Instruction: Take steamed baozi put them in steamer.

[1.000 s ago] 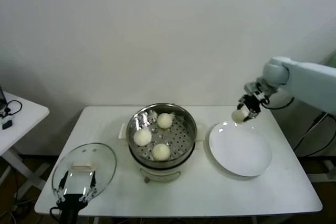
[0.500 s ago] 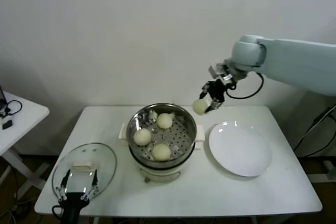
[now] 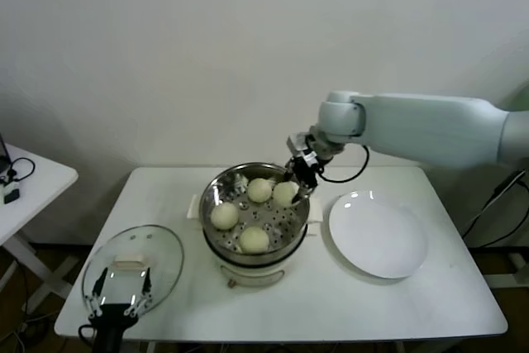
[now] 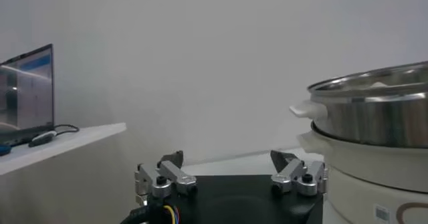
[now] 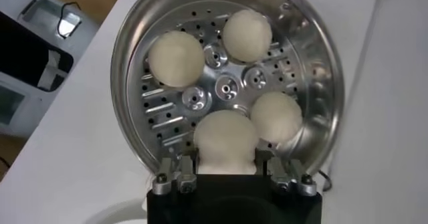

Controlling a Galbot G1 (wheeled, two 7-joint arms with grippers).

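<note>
The shiny steel steamer (image 3: 216, 181) (image 5: 319, 51) stands mid-table on its white base. Three creamy baozi lie on its perforated floor: one at the left (image 3: 224, 216) (image 5: 247, 35), one at the front (image 3: 254, 240) (image 5: 175, 59), one at the back (image 3: 259, 190) (image 5: 275, 116). My right gripper (image 3: 291, 188) (image 5: 226, 157) hangs over the steamer's right side, shut on another baozi (image 3: 285, 193) (image 5: 225, 138) pinched between its fingers. My left gripper (image 3: 121, 302) (image 4: 231, 172) is parked open and empty at the table's front left corner, over the glass lid.
An empty white plate (image 3: 378, 236) lies right of the steamer. The round glass lid (image 3: 157, 254) rests at the front left. A small side table (image 3: 29, 183) with a laptop (image 4: 25, 93) stands further left. In the left wrist view the steamer's wall (image 4: 381, 115) rises close by.
My right arm has swung left from above the plate to over the steamer, carrying the baozi and lowering it toward the basket. The left arm has stayed put.
</note>
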